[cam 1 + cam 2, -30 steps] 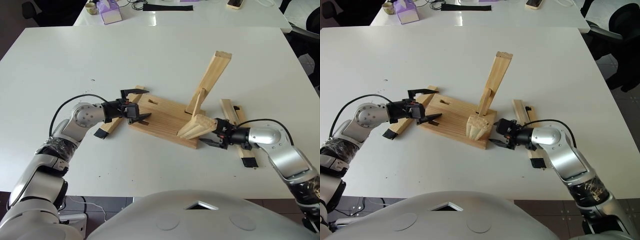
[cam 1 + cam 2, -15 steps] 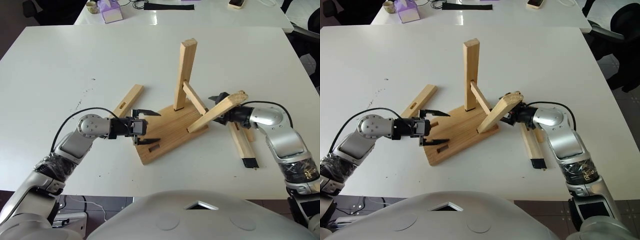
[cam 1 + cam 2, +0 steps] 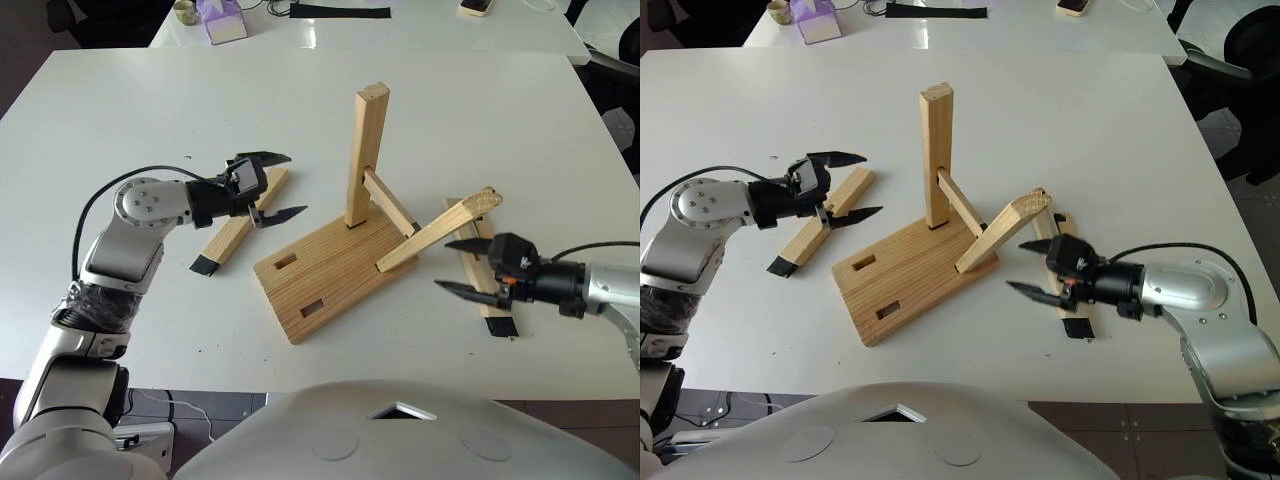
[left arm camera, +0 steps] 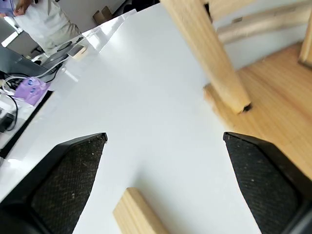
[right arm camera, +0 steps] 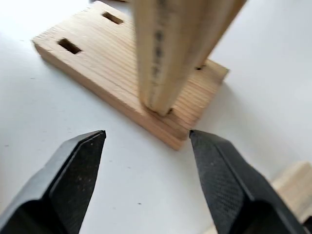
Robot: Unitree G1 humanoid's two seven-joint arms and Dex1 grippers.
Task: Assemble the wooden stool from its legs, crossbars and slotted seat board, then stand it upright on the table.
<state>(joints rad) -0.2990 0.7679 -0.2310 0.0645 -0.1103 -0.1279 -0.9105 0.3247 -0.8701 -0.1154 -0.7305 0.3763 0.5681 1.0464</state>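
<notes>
White table (image 3: 120, 110) lies under both spread, empty claws: left gripper (image 3: 292, 184) by a loose leg (image 3: 232, 232), right gripper (image 3: 445, 264) beside the leaning leg (image 3: 435, 232). Seat board (image 3: 320, 275) lies flat mid-table, upright leg (image 3: 366, 150) slotted in. Right gripper partly hides further pieces (image 3: 498, 320).

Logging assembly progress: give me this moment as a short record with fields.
seat board: flat on the table
empty slots: two, at the board's near end
upright leg: standing in the board
tilted leg: leaning to the robot's right, foot at the board
crossbar: joins the two legs
loose leg: on the table by the left gripper
loose pieces: on the table by the right gripper
grippers: both open, empty
</notes>
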